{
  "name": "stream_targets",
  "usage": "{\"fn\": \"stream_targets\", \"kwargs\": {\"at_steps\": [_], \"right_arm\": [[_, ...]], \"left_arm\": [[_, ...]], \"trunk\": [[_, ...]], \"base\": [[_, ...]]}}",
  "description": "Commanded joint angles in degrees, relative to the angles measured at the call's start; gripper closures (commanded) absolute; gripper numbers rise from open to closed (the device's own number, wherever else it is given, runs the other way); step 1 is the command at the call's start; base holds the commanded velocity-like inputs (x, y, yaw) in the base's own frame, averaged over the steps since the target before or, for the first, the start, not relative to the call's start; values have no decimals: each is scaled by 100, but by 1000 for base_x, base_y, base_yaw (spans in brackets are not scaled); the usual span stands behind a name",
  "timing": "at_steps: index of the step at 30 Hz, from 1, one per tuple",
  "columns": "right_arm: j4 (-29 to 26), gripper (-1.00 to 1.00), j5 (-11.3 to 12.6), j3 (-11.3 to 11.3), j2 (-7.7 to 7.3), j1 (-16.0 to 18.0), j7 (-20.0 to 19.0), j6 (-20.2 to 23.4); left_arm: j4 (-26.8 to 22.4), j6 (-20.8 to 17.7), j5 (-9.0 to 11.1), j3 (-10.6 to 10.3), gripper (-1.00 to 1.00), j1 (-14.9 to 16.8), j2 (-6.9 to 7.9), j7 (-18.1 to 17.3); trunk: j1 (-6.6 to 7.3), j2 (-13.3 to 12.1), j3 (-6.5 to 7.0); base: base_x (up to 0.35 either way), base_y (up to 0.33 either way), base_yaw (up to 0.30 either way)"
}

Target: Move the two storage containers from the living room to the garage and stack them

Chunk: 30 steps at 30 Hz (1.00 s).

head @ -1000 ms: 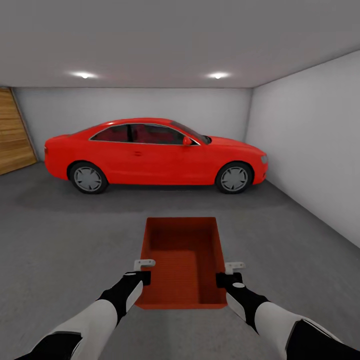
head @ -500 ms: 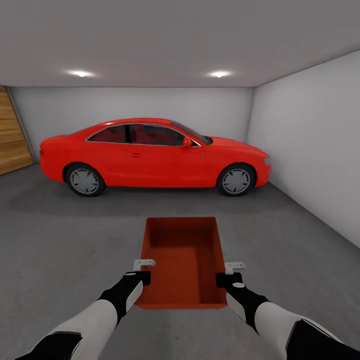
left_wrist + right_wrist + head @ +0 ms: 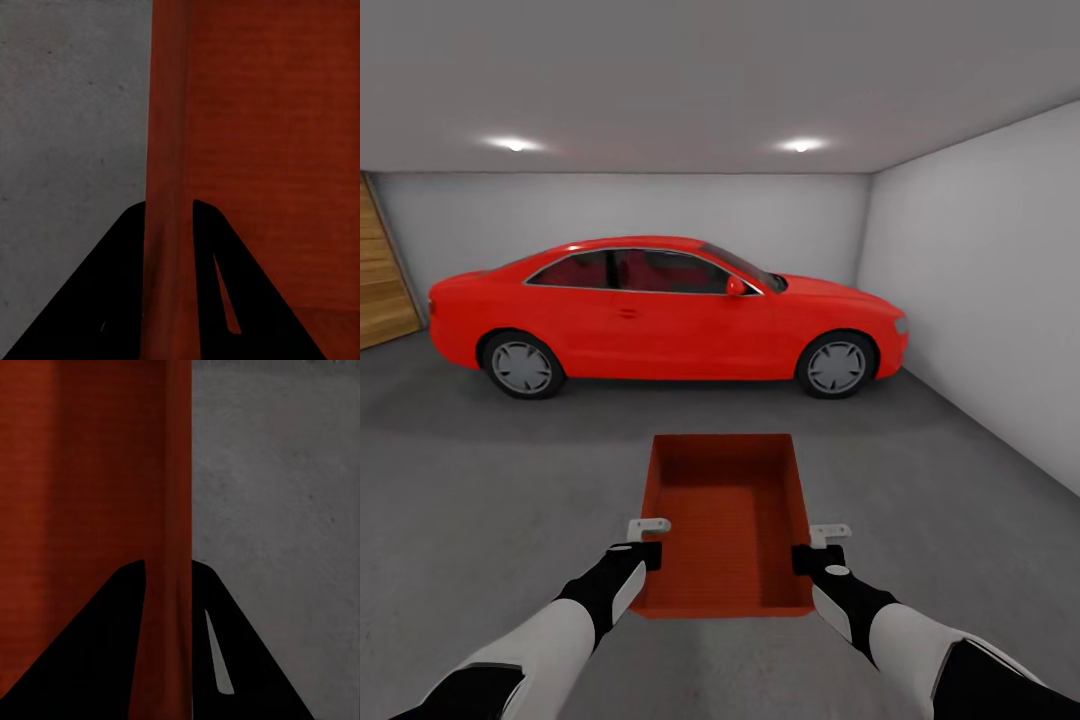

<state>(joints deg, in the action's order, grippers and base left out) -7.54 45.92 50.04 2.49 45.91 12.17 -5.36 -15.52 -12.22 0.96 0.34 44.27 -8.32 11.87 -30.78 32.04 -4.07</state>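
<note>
Container (image 3: 725,520), orange-red and lidless, is held above the grey garage floor (image 3: 480,500) in front of a red car (image 3: 660,310). Left tool (image 3: 645,553) is clamped on its left wall, right tool (image 3: 810,557) clamped on its right wall.

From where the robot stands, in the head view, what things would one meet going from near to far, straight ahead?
left gripper and right gripper pinching the side walls → storage container → bare concrete floor → red car → back wall
</note>
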Motion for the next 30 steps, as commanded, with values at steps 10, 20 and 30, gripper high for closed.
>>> {"fn": "stream_targets", "kwargs": {"at_steps": [10,20,30], "right_arm": [[245,100,81,-12,-33,6,31,-27],[251,100,82,-12,-35,7,31,-28],[253,100,83,-12,-36,8,31,-26]], "left_arm": [[-27,-40,-96,-50,100,3,208,44],[-30,-35,-96,-52,100,3,208,44],[-30,-35,-97,-52,100,3,208,44]], "trunk": [[-6,10,-11],[-6,10,-11],[-6,10,-11]], "base": [[321,0,0],[114,0,-48],[1,0,-264]]}}
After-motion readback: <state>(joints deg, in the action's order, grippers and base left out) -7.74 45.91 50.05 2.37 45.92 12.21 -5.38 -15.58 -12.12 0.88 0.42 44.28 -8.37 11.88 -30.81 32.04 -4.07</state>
